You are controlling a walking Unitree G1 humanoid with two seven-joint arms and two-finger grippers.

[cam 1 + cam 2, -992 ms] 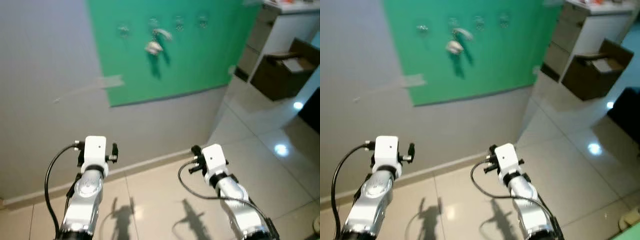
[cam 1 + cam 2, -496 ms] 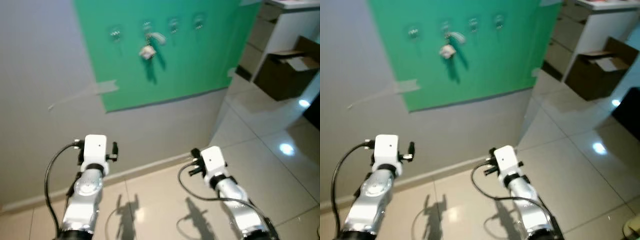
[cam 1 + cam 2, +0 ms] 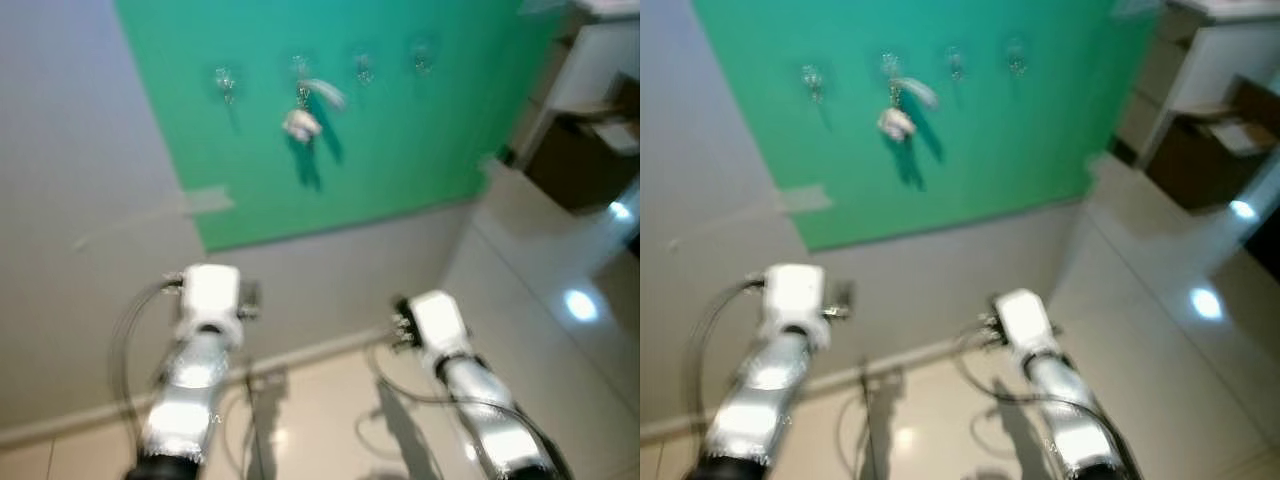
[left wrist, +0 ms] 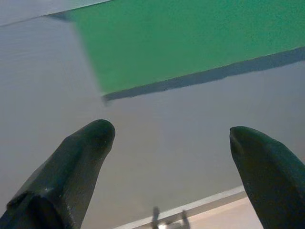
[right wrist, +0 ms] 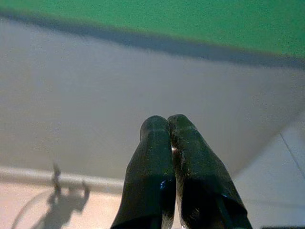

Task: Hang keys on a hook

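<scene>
Landmark: green panel (image 3: pixel 400 130) on the grey wall. Four small hooks sit in a row near the panel's top edge; going left to right, the first hook (image 3: pixel 224 80) is bare, the second hook (image 3: pixel 300 70) carries the keys (image 3: pixel 303 122), which dangle just below it with a pale fob, and the two hooks further right look bare, though blur makes this uncertain. A strip of tape (image 3: pixel 205 202) lies on the wall just off the panel's lower left corner. Below the panel, the left claw (image 4: pixel 171 157) points at the wall under the panel's lower edge, its two fingers spread wide with nothing between them. The right claw (image 5: pixel 167 143), also aimed at the wall below the panel, has its fingers pressed together; nothing is visible pinched between them. A brown box (image 3: pixel 590 140) and white cabinet (image 3: pixel 600 60) stand beyond the panel's right edge. Change over the last second: the whole head view has shifted and is now blurred, so the camera is moving; the panel shows larger. The keys stay on the second hook throughout, neither claw near them. Judgement: the hanging itself looks complete, the robot merely repositioning in front of the panel.
</scene>
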